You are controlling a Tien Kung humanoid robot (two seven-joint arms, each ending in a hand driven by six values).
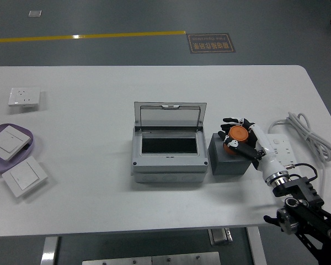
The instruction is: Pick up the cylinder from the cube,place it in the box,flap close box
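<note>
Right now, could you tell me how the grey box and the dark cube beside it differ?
The box is light grey; the cube is dark grey. The box is wider and hollow, its clear lid flipped up; the cube is a solid block. The box has no hand on it, while the right hand closes on the orange cylinder on top of the cube. Both sit on the white table, side by side.

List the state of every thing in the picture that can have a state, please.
Box: lid up, open, nothing seen inside.
Cylinder: orange, on the cube, gripped by the hand.
Cube: on the table, right of the box.
Right hand: closed around the cylinder.
Power strip: flat behind the hand, cable coiled.
Plate: holds one switch.
</note>
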